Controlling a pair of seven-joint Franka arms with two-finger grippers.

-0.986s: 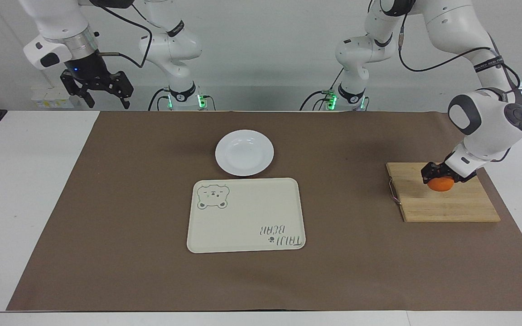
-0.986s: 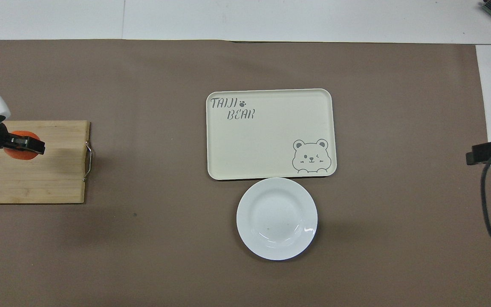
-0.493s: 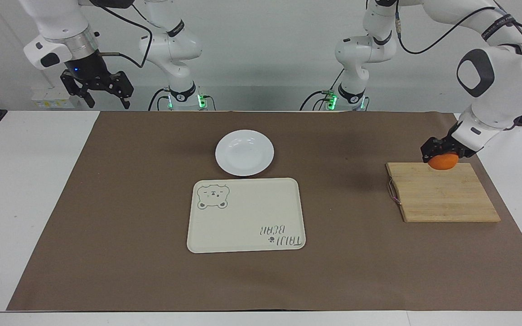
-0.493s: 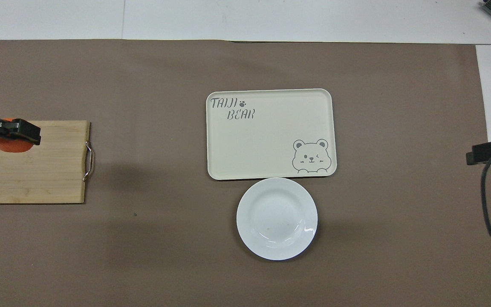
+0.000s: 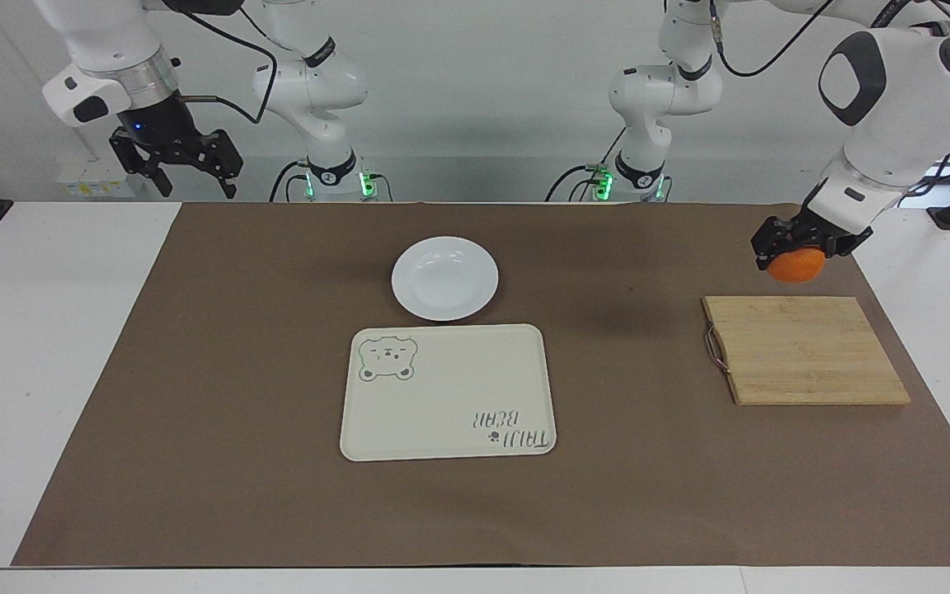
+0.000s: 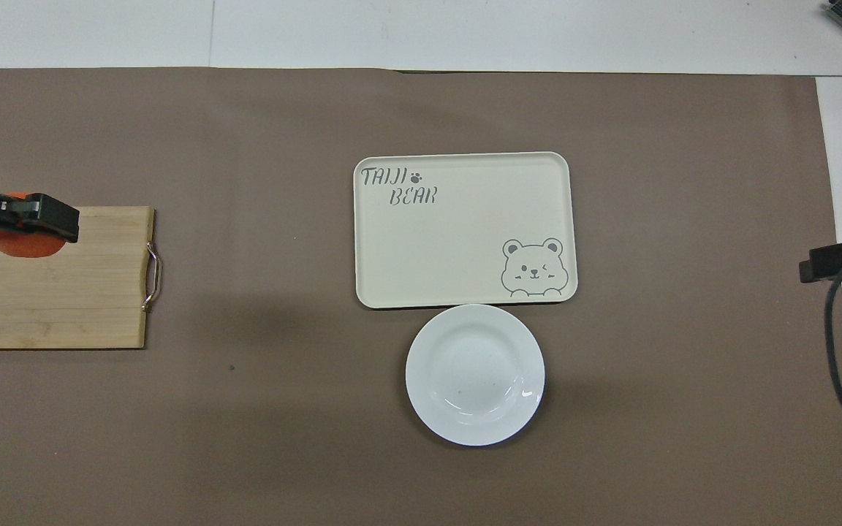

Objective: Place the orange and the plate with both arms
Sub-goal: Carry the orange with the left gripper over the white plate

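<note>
Orange (image 5: 796,267): I see it clamped between the left gripper's (image 5: 795,246) fingers, lifted clear in the air over the board (image 5: 805,350), above the board's half farther from the robots.
Left gripper: closed around the orange, hanging from the left arm (image 5: 895,91) at that arm's end of the table; from overhead I see its black fingers (image 6: 39,218) across the top of the fruit.
Right gripper (image 5: 176,161): up in the air at the right arm's end, about midway between the table's near and far edges, well apart from everything; its fingers look spread and hold nothing. That arm waits.
Surface: I have a white table (image 5: 46,346) with a brown mat (image 5: 648,495) over most of it; every object lies on the mat.
Room: pale wall past the arm bases, green lights at both bases, black cables along the arms.
Board: wooden, with a metal handle (image 5: 716,350) on the side toward the tray; nothing lies on it under the held orange.
Plate (image 5: 445,278): white, holding nothing, mid-table, well apart from the left gripper toward the right arm's end.
Tray (image 5: 448,392): cream, bear print and lettering, holding nothing; just beside the plate, farther from the robots than it, their rims about touching.
</note>
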